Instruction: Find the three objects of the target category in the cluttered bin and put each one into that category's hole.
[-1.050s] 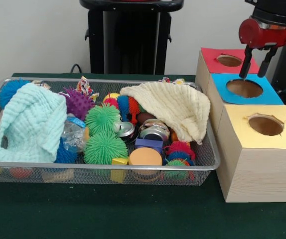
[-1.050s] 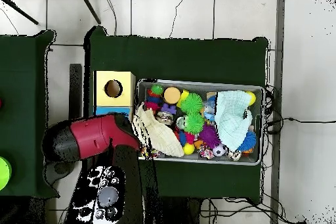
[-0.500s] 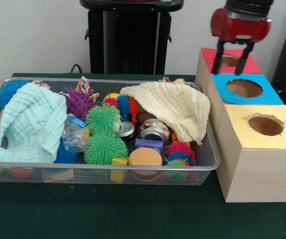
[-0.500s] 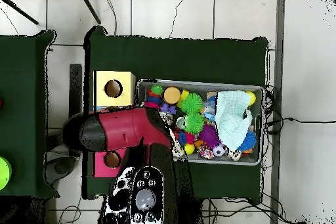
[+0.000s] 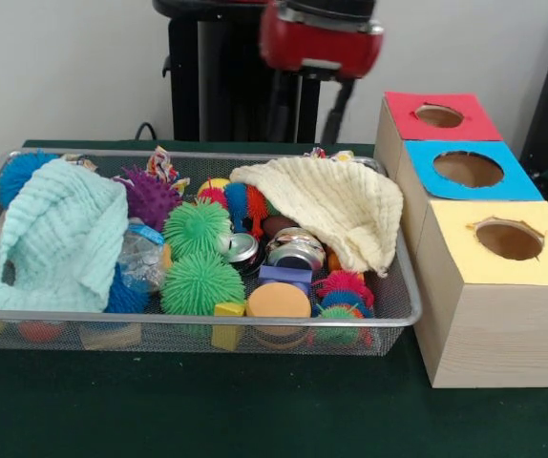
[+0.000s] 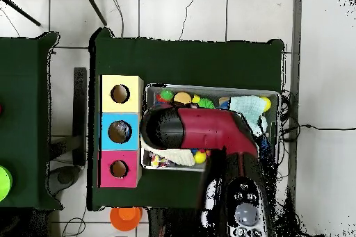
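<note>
Green-covered bench holds the wire bin [image 5: 403, 315] of toys beside three holed boxes [image 5: 489, 277]; my hand [image 5: 305, 113], open and empty, hangs over the cream cloth [image 5: 336, 212], ready to search beneath.

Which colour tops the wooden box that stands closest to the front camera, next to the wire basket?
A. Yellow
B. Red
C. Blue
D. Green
A. In the front view the yellow-topped box sits nearest, with the blue-topped box behind it and the red-topped box farthest back, all beside the wire basket.
</note>
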Available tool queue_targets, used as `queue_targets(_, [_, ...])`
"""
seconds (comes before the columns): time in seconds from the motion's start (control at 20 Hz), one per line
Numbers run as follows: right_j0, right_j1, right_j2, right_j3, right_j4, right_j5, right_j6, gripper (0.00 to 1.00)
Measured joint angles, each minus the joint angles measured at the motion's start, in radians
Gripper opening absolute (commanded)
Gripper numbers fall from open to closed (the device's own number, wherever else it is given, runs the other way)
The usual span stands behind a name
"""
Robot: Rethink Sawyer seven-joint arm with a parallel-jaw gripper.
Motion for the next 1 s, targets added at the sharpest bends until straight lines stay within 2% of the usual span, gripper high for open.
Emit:
queue_targets(0.15, [-0.089, -0.005, 0.037, 0.0, -0.029, 0.0, -0.016, 1.0])
queue_targets(0.2, [-0.15, -0.007, 0.063, 0.0, -0.053, 0.0, -0.034, 1.0])
queue_targets(0.55, [-0.296, -0.005, 0.126, 0.0, -0.143, 0.017, -0.124, 1.0])
queue_targets(0.75, [-0.335, 0.01, 0.149, 0.0, -0.182, 0.032, -0.154, 1.0])
queue_targets(1.0, [-0.342, 0.035, 0.178, 0.0, -0.218, 0.034, -0.155, 1.0])
